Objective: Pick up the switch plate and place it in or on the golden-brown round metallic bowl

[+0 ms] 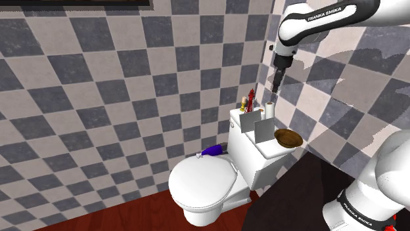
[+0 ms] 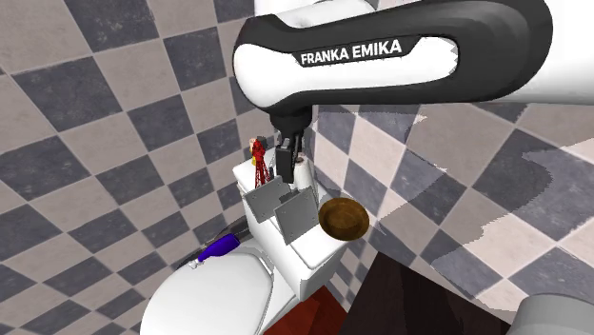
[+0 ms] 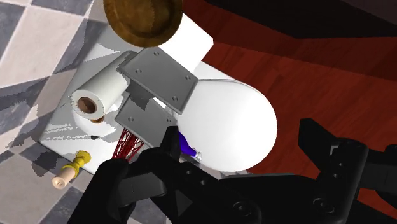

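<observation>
Two grey square switch plates lean upright on the white toilet tank [image 1: 253,156]: one [image 1: 250,121] [image 2: 262,202] [image 3: 143,118] behind, the other [image 1: 265,131] [image 2: 297,214] [image 3: 162,79] closer to the bowl. The golden-brown round bowl [image 1: 288,138] [image 2: 343,219] [image 3: 143,22] sits at the tank's end, just past the plates. My black gripper [image 1: 276,84] [image 2: 286,162] [image 3: 242,143] hangs above the tank, over the toilet roll and plates. Its fingers [image 3: 168,146] stand apart, open, with nothing between them.
A toilet roll [image 1: 269,109] [image 3: 95,95] and a red figure [image 1: 248,102] [image 2: 257,157] stand on the tank behind the plates. A blue object [image 1: 212,151] [image 2: 219,249] lies by the closed toilet lid [image 1: 202,178]. Checkered walls close in behind and beside the tank.
</observation>
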